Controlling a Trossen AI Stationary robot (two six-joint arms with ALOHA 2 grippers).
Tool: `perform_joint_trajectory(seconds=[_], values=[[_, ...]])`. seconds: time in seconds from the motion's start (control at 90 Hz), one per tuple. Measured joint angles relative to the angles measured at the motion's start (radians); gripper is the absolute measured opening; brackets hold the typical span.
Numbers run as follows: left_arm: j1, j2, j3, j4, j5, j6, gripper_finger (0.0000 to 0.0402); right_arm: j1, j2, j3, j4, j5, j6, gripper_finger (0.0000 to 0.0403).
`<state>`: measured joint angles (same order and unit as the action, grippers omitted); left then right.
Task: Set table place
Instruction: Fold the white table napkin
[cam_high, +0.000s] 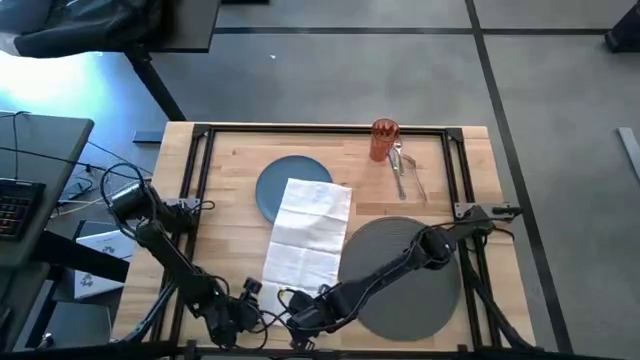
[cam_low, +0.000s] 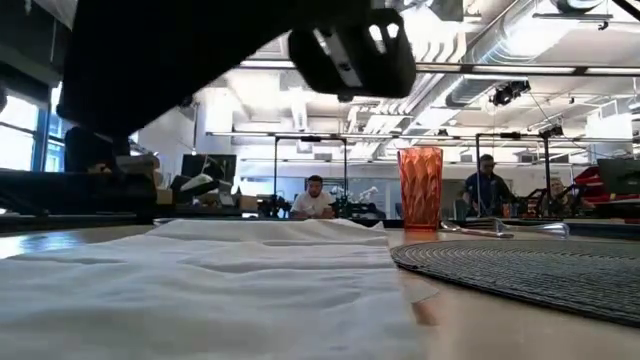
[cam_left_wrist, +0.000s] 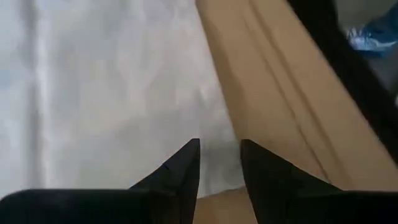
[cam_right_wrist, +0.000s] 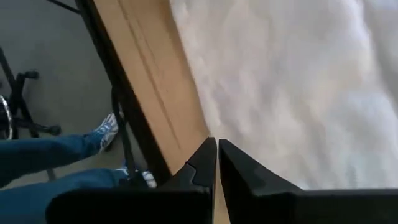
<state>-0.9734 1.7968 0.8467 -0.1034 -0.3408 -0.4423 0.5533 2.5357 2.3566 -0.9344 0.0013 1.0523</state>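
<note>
We see the napkin lying long-axis away from both claws, its near edge just ahead of them, partly over the plate. Left claw slightly parted, empty; right claw nearly closed, empty. Both seem equally near.

Both my arms reach low to the bench's near edge. Left claw fingers slightly parted; right claw fingers pressed nearly together.
</note>
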Motion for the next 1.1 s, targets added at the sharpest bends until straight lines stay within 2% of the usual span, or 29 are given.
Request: perform_joint_trajectory(seconds=[0.144,0.267,0.378,0.511,0.689,0.778,0.933,1.1], values=[[0.000,0.034,0.003,-0.010,0.013,-0.073,0.0084,0.034,-0.001,0.000,0.011,0.003,-0.032,0.0002],[0.000,0.014,0.000,-0.015,0.026,-0.103,0.0041,0.069,-0.002,-0.016,0.019,0.038,-0.129,0.0010],[0.000,-0.016,-0.002,-0.022,0.040,-0.116,0.0006,0.087,-0.002,-0.047,0.019,0.053,-0.167,0.0038],[0.000,-0.058,-0.006,-0.073,0.022,-0.196,0.0002,0.092,0.000,-0.086,0.072,0.082,-0.220,0.0087],[0.000,-0.139,-0.006,-0.172,-0.062,-0.421,0.0001,0.073,0.005,-0.113,0.112,0.157,-0.237,0.0135],[0.006,-0.178,-0.006,-0.192,-0.110,-0.518,0.0000,0.060,0.005,-0.113,0.157,0.168,-0.307,0.0146],[0.039,-0.201,-0.006,-0.271,-0.104,-0.639,0.0000,0.042,0.007,-0.113,0.194,0.186,-0.417,0.0153],[0.074,-0.204,-0.006,-0.294,-0.055,-0.646,0.0000,0.035,0.044,-0.113,0.194,0.169,-0.510,0.0153]])
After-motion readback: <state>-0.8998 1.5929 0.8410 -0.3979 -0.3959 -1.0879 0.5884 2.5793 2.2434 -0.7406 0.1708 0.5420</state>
